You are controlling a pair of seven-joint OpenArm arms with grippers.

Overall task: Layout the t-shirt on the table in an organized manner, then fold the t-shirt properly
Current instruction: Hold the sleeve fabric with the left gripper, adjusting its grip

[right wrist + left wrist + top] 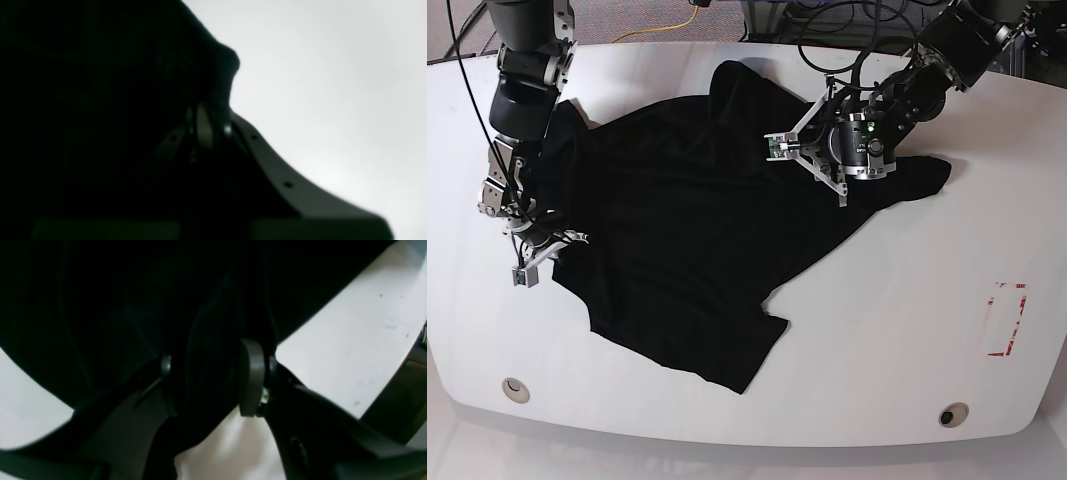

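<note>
The t-shirt (687, 250) lay spread but wrinkled across the middle of the table (877, 340), one sleeve reaching toward the table's far right and a hem corner pointing toward the near edge. The left gripper (213, 373) had its jaws part open above the black cloth (the gap between the pads was empty). The right gripper (208, 125) was closed tight on the garment's edge at the table's other side.

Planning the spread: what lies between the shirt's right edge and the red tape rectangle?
Bare white table only, in the base view, between the t-shirt and the red tape rectangle.
</note>
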